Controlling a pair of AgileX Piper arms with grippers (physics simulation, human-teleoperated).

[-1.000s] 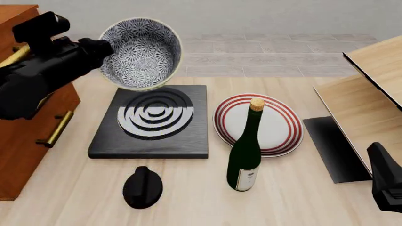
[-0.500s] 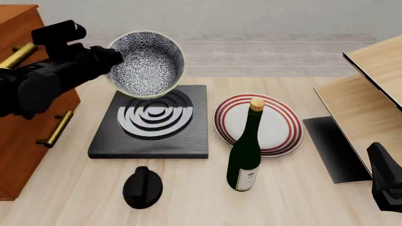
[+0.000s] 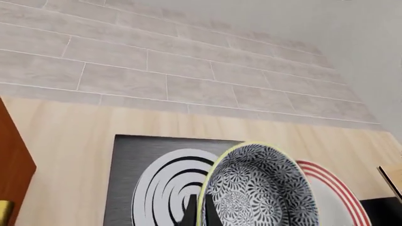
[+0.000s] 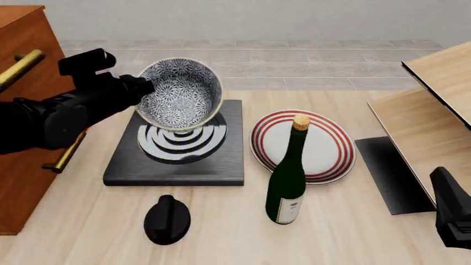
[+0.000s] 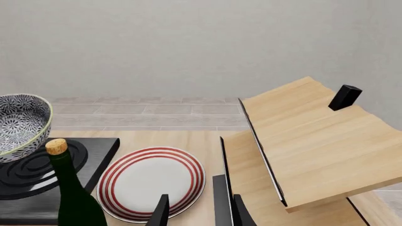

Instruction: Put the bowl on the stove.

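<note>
Between the fingers of the left gripper [image 4: 143, 86] sits the rim of the bowl [image 4: 180, 94], pinched tight. From the left wrist camera the two dark fingertips [image 3: 189, 214] show on either side of the yellow-green edge. The bowl is tipped, with its blue flower inside facing partly up and toward the camera. It hangs in the air just past the gripper, over the far part of the stove [image 4: 176, 143]. The stove lies flat under it, and its grey rings peek out below the bowl.

Farther out on the gripper's right lies a plate [image 4: 303, 146] with red rings, close beside the stove. A green bottle [image 4: 288, 176] with a cork stands upright at the near edge of that plate. A small black knob [image 4: 167, 220] rests on the table, nearer than the stove.

Off at the near right corner is the right gripper [image 5: 196, 210]. Its fingers are spread apart with nothing between them, and wooden boards [image 5: 308, 136] lie next to it.
</note>
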